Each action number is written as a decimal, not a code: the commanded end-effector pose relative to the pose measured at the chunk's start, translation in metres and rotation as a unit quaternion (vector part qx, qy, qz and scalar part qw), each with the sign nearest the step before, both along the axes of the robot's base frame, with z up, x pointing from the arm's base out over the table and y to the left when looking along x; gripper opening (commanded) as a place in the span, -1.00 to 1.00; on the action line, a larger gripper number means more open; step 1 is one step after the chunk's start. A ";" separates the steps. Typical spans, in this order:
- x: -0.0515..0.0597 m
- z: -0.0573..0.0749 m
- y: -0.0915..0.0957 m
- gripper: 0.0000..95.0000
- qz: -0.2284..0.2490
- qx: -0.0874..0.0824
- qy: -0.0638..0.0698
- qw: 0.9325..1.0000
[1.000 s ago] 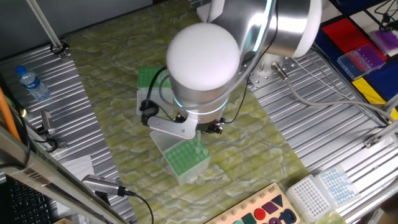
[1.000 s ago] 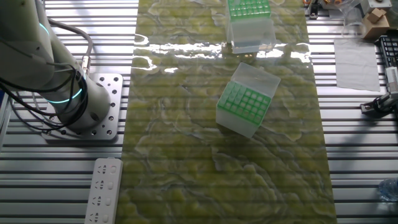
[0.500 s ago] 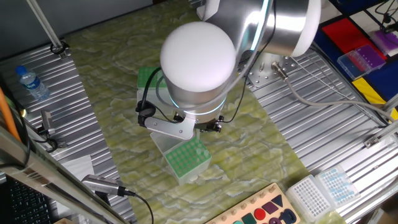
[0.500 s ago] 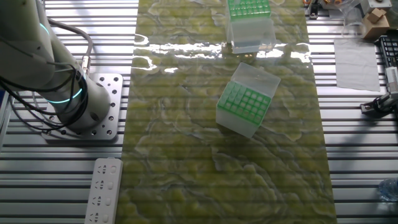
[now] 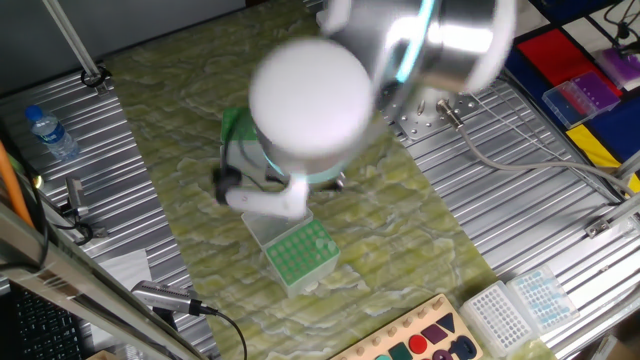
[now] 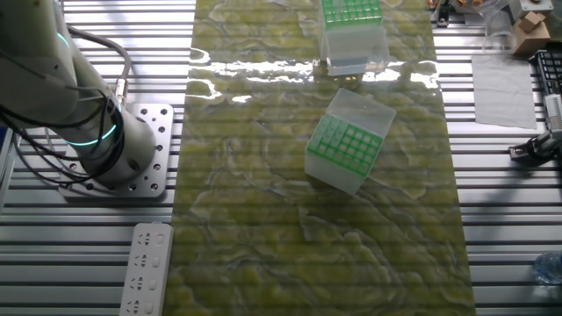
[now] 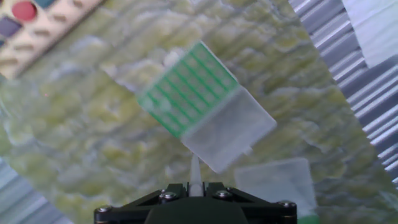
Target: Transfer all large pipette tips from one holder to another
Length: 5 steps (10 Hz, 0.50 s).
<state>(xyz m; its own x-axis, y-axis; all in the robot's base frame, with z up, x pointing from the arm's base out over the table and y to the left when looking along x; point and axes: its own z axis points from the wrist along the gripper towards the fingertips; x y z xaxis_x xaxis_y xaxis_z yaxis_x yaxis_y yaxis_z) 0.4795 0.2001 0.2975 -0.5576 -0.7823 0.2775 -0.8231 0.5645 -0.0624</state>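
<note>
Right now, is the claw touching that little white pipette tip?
Touching. In the hand view, the large pipette tip sticks out from between the fingers of the claw, pinched at its wide end, above the green holder.

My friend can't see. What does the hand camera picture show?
The gripper holds one pale pipette tip pointing out over a green mat. Below sits an open tip box with a green grid and a clear lid. The picture is a bit blurry.
</note>
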 end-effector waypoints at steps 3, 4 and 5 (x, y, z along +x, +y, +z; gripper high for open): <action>0.009 0.002 -0.059 -1.00 0.018 -0.003 0.005 1.000; 0.012 0.001 -0.073 -1.00 0.029 -0.011 0.003 1.000; 0.012 -0.001 -0.085 -1.00 0.031 -0.016 -0.005 0.999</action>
